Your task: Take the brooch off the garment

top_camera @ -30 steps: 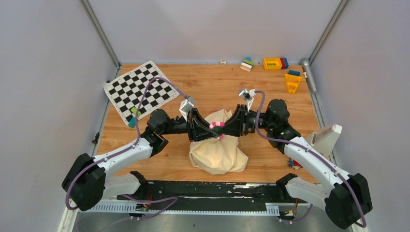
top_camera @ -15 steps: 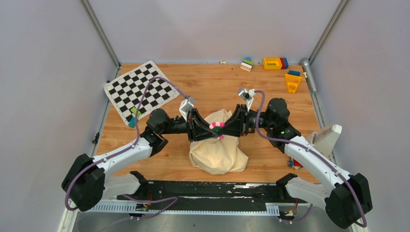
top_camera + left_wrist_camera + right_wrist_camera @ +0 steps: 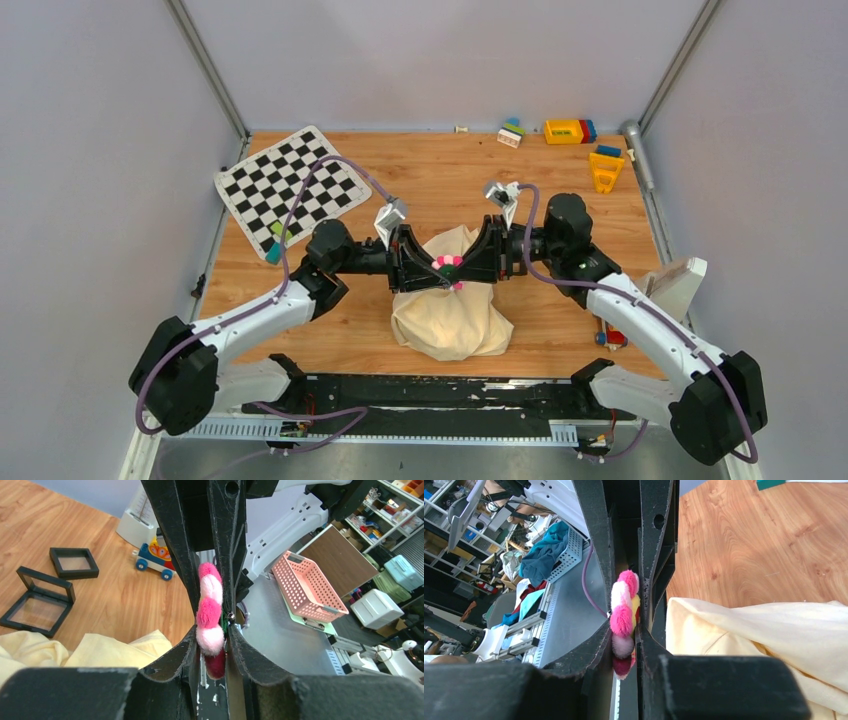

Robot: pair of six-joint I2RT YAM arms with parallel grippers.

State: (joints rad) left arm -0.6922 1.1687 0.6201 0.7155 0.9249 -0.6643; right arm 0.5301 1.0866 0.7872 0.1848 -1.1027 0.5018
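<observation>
The brooch (image 3: 448, 264) is a small pink and magenta flower pin held in the air above the cream garment (image 3: 452, 320), which lies bunched in the table's middle. My left gripper (image 3: 432, 266) comes in from the left and my right gripper (image 3: 463, 265) from the right; their tips meet at the brooch. In the left wrist view the brooch's fuzzy petals (image 3: 209, 617) sit pinched between the shut fingers (image 3: 179, 650). In the right wrist view the petals (image 3: 622, 617) are likewise pinched between shut fingers (image 3: 589, 650), with the garment (image 3: 769, 635) beside them.
A checkerboard mat (image 3: 291, 186) lies at the back left. Toy blocks (image 3: 570, 131) and a yellow piece (image 3: 605, 168) sit at the back right. A white object (image 3: 672, 286) stands at the right edge. Black square frames (image 3: 50, 587) and a toy car (image 3: 155, 560) lie on the wood.
Both arms' wrists have shifted slightly; the right elbow moved a little left and back. The grippers stay closed at the brooch above the garment.
</observation>
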